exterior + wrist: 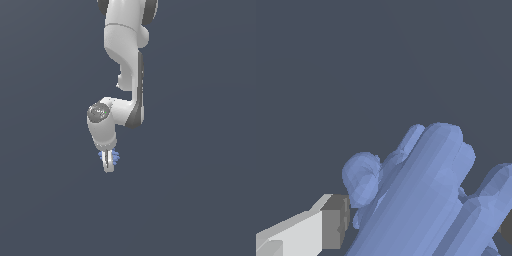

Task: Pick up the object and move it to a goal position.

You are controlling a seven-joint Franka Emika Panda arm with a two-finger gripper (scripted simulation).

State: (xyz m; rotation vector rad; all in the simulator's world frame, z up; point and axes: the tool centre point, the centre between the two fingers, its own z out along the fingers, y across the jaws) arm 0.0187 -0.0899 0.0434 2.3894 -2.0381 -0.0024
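The object point(114, 158) is a small periwinkle-blue spiky cluster showing at both sides of the white fingers below the arm's wrist in the exterior view. My gripper point(108, 165) points downward and is shut on it, with the near finger covering its middle. In the wrist view the object point(426, 195) fills the lower half as thick blue knobs, and one grey-padded fingertip point(336, 222) presses against its side. The other finger barely shows at the picture's edge.
The white arm point(127, 65) comes down from the top of the exterior view. A plain dark grey-blue surface lies all round, and no other objects or edges show.
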